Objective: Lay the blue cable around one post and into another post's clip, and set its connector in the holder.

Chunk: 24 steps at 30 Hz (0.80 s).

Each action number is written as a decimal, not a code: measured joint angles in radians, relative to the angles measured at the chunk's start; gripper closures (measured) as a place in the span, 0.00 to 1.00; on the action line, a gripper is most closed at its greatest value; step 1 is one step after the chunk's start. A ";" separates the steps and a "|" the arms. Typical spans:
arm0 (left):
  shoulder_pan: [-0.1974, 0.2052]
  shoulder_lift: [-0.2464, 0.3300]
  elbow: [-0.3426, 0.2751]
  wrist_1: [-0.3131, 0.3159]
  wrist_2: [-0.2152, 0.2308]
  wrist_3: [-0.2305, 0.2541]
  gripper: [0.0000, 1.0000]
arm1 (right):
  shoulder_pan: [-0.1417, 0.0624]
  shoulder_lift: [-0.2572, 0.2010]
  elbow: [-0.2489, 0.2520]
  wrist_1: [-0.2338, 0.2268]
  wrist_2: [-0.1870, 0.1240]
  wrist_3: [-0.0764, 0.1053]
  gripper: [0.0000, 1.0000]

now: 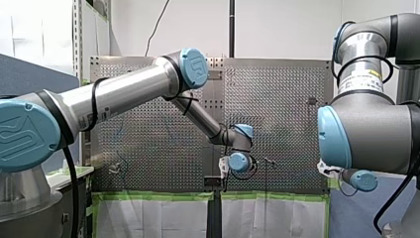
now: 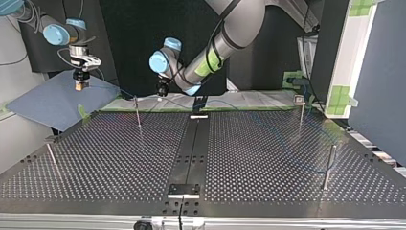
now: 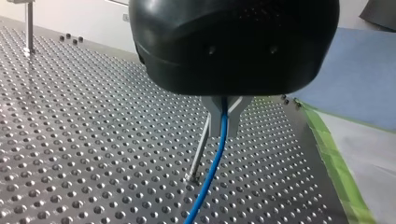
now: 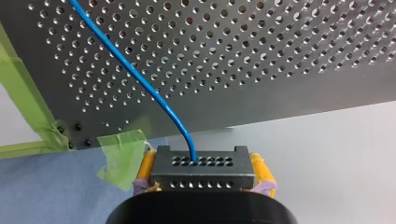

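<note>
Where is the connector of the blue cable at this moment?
The connector sits clamped in my right gripper, at the top view's left, beyond the far corner of the table, by the blue sheet.

In the left wrist view the black housing of my left gripper (image 3: 227,115) covers all but its metal fingertips. These hide the top of the thin post (image 3: 198,156) behind the blue cable (image 3: 216,158), and the frame cuts the cable off before its lower run shows. In the right wrist view my right gripper (image 4: 203,173) hides the lower part of the connector (image 4: 201,162) behind its body, and the cable's far end is cut off. In the front view my right gripper seems hidden behind its own arm.
</note>
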 joint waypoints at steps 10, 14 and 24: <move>0.017 -0.001 0.000 -0.022 0.025 -0.022 1.00 | 0.002 0.000 -0.022 0.000 0.000 0.024 1.00; 0.028 -0.002 0.000 -0.025 0.045 -0.033 1.00 | 0.004 0.000 -0.032 0.000 0.000 0.031 1.00; 0.048 -0.002 0.000 -0.053 0.077 -0.048 1.00 | 0.008 0.000 -0.066 0.017 -0.001 0.042 1.00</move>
